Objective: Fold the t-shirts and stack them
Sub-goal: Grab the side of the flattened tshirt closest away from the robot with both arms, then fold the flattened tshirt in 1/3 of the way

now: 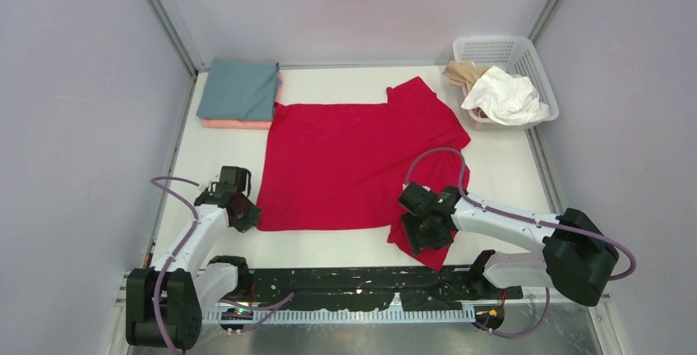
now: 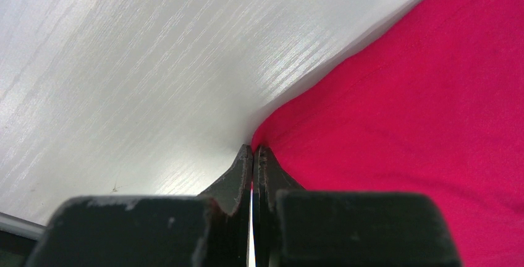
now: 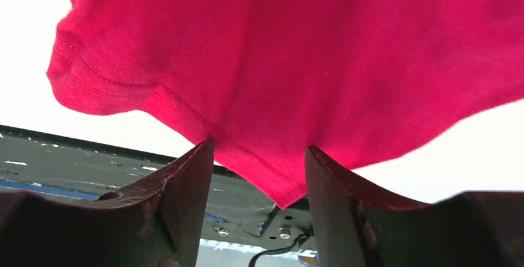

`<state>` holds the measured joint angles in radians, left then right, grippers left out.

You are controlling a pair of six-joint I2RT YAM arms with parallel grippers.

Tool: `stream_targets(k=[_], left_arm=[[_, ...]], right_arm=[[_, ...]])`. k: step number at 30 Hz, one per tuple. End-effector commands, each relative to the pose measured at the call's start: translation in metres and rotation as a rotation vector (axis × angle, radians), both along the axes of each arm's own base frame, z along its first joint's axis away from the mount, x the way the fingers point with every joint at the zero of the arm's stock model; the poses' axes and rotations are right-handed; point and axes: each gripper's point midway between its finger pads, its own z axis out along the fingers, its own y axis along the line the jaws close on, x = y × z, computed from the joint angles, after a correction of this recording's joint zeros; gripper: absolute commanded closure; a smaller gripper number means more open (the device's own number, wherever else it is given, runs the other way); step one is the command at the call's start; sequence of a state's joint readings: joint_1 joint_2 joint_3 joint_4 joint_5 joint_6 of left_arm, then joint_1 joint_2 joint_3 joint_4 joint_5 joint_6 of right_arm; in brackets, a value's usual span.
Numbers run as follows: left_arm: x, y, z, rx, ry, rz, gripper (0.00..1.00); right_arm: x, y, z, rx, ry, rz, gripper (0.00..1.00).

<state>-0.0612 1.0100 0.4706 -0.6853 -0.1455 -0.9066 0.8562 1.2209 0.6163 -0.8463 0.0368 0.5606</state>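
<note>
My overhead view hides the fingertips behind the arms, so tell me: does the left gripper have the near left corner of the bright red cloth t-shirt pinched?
Observer: It looks so. In the left wrist view the left gripper is shut, and the bright red cloth t-shirt is drawn to a point at its tips.
Operator: And the right side?
Observer: The right gripper is open. The shirt's stitched hem hangs between its fingers, unclamped.

Red t-shirt flat, unfolded
</note>
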Motion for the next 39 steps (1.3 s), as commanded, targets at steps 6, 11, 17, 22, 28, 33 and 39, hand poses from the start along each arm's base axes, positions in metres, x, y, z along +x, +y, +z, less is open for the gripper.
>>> stream_targets(k=[6,11,17,22,28,33,39], left_arm=[[0.008,0.002,0.003,0.007,-0.039,0.005,1.0],[0.004,0.004,0.007,0.009,-0.057,0.023,1.0],[-0.015,0.008,0.01,0.03,-0.032,0.034,1.0],[-0.044,0.014,0.01,0.049,0.011,0.059,1.0],[-0.051,0.007,0.014,-0.004,-0.038,0.091,1.0],[-0.042,0.006,0.026,-0.007,-0.086,0.094,1.0],[-0.007,-0.001,0.05,-0.036,-0.174,0.06,1.0]], right_arm=[[-0.009,0.014,-0.019,0.046,0.065,-0.048,0.51],[-0.018,0.011,-0.028,0.021,0.118,-0.09,0.81],[-0.014,-0.012,0.001,-0.062,0.051,-0.095,0.88],[-0.025,-0.013,0.025,-0.024,0.08,-0.087,0.88],[-0.042,-0.026,0.042,-0.042,0.132,-0.07,0.88],[-0.035,-0.024,0.051,-0.045,0.126,-0.042,0.88],[0.02,-0.018,0.067,0.003,0.013,-0.097,0.88]])
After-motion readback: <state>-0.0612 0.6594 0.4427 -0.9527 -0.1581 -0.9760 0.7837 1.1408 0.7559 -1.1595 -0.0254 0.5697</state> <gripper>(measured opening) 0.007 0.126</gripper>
